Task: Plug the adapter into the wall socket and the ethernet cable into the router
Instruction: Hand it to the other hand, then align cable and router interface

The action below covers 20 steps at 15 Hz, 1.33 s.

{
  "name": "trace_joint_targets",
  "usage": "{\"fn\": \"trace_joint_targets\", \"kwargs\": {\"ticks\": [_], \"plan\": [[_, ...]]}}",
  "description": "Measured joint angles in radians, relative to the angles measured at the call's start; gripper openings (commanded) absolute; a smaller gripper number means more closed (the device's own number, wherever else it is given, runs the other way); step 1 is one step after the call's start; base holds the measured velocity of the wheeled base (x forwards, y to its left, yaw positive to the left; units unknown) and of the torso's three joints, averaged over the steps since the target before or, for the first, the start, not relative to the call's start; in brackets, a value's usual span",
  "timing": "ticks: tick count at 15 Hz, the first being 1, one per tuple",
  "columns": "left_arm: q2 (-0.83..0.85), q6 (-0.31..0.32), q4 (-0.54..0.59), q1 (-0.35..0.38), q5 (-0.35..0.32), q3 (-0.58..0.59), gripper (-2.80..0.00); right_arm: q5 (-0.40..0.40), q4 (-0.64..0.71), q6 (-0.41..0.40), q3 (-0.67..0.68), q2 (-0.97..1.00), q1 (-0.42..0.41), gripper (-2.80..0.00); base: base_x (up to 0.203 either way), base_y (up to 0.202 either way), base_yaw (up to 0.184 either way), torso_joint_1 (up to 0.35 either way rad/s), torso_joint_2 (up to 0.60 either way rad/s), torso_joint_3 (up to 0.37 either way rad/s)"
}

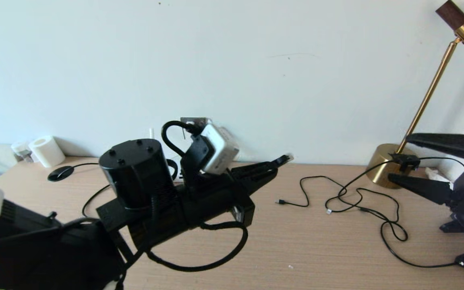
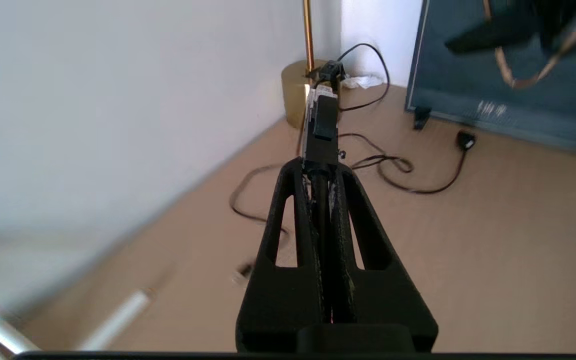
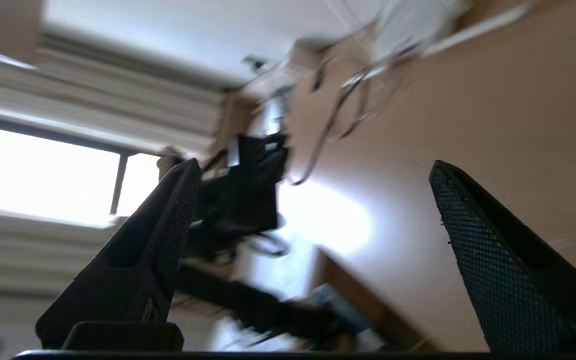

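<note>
My left gripper sits at centre frame in the head view, raised above the desk, its fingers pressed together on the ethernet cable. In the left wrist view the black plug with its clear tip stands out just beyond the fingertips. The adapter is in the wall socket, upper centre of the head view, mostly hidden by my left arm, and I cannot tell whether it is fully seated. Only a grey corner of the outlet plate shows.

My right gripper enters from the right edge of the head view, fingers spread wide and holding nothing, close to the brass lamp base.

Thin black cables lie loose on the desk, centre right. A paper roll stands at the far left by the wall. The router can be made out in part behind my left arm in the head view.
</note>
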Motion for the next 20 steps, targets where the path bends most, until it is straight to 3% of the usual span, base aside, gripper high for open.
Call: {"fn": "trace_joint_targets", "kwargs": {"ticks": [4,9,12,14,17,20], "plan": [[-0.03,-0.231,0.003,0.026,0.045,0.07,-2.8,-0.234,0.012,-0.315,0.16,-0.152,-0.003,0.0,0.0,0.0,0.0,0.0,0.0,0.0],[-0.031,-0.444,0.062,0.18,0.116,0.096,-2.8,-0.586,0.026,-0.754,0.374,-0.402,-0.003,0.0,0.0,0.0,0.0,0.0,0.0,0.0],[-0.008,-0.469,0.073,0.28,0.155,0.113,-2.8,-0.665,0.061,-0.885,0.46,-0.636,-0.007,0.0,0.0,0.0,0.0,0.0,0.0,0.0],[0.039,-0.481,0.074,0.317,0.253,0.114,-2.8,-0.683,0.171,-0.957,0.508,-0.81,-0.01,0.0,0.0,0.0,0.0,0.0,0.0,0.0],[0.123,-0.516,0.07,0.337,0.382,0.113,-2.8,-0.712,0.402,-1.002,0.546,-1.046,-0.005,0.0,0.0,0.0,0.0,0.0,0.0,0.0],[0.21,-0.518,0.066,0.34,0.538,0.075,-2.8,-0.815,0.542,-1.1,0.577,-1.155,0.0,0.0,0.0,0.0,0.0,0.0,0.0,0.0]]}}
